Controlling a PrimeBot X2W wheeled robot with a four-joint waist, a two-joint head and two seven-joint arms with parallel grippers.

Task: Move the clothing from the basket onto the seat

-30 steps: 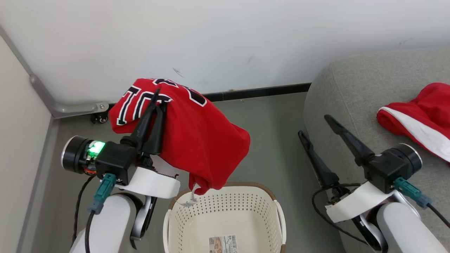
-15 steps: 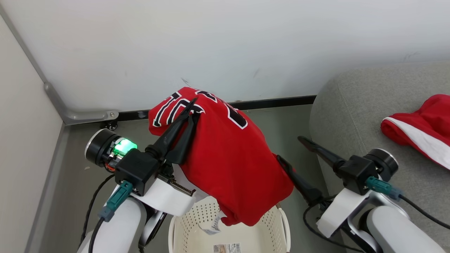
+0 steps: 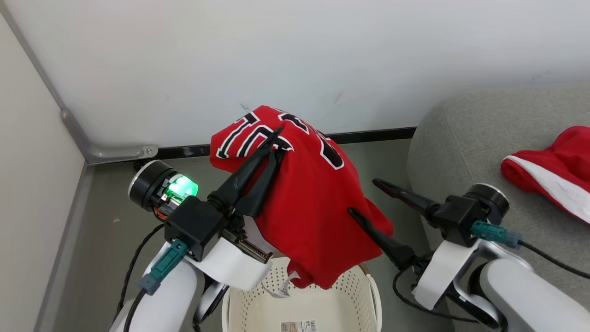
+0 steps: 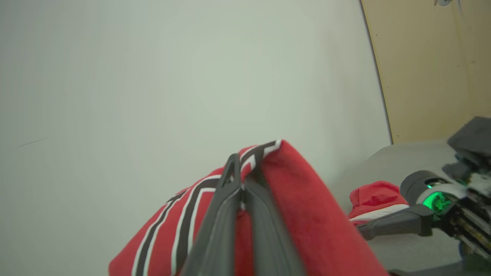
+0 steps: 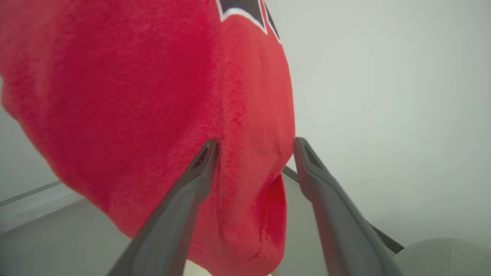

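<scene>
Your right gripper (image 3: 364, 196) has closed in on the red jersey with black, white-edged numbers (image 3: 313, 203), which hung well apart from it a second ago. You are working in a corner of white wall (image 3: 295, 55) and grey floor (image 3: 106, 221), with the large grey woven sofa (image 3: 465, 133) on your right. The right gripper stands wide, with a fold of the jersey between its fingers, unpinched. Your left gripper (image 3: 278, 140) is clamped on the jersey's top, holding it above the cream perforated plastic basket (image 3: 355, 295). You have two red garments, this jersey and one pair of white-striped shorts (image 3: 548, 170) lying on the sofa, and one basket.
</scene>
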